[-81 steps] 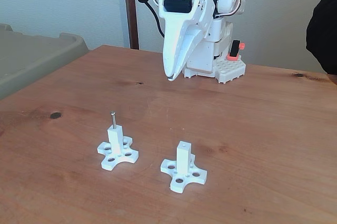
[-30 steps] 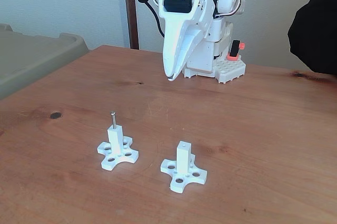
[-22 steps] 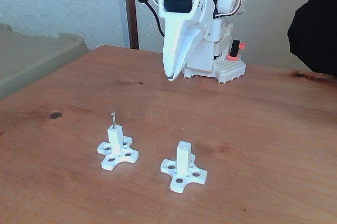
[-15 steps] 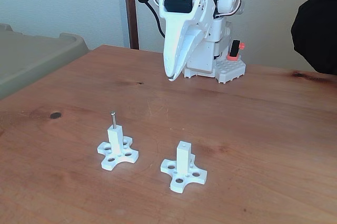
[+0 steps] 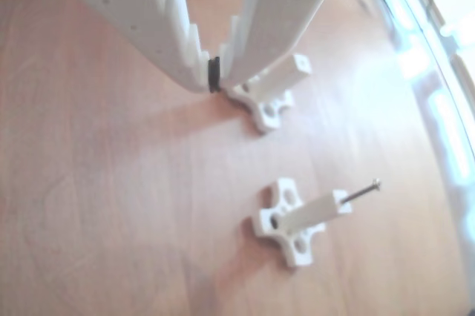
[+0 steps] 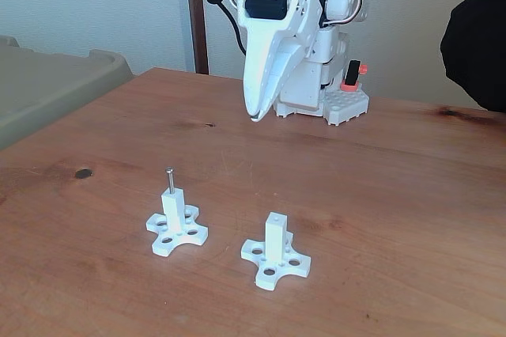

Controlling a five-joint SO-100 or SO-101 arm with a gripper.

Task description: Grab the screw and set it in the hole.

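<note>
Two white posts with cross-shaped bases stand on the wooden table. The screw [image 6: 169, 179] [image 5: 361, 192] stands upright in the top of the left post [image 6: 175, 217] [image 5: 315, 212] in the fixed view. The right post [image 6: 275, 244] [image 5: 286, 73] has an empty hole [image 6: 276, 215] in its top face. My gripper [image 6: 253, 117] [image 5: 214, 79] hangs above the table well behind both posts, near the arm's base, shut with nothing between its fingers.
The arm's base [image 6: 332, 92] stands at the table's far edge. A grey-green bin [image 6: 47, 84] sits beyond the left edge. A person's dark sleeve [image 6: 478, 36] shows at the upper right. A dark knot [image 6: 82, 173] marks the wood at left.
The gripper has not moved. The dark sleeve at the right has shifted in and out. Posts and screw have not moved.
</note>
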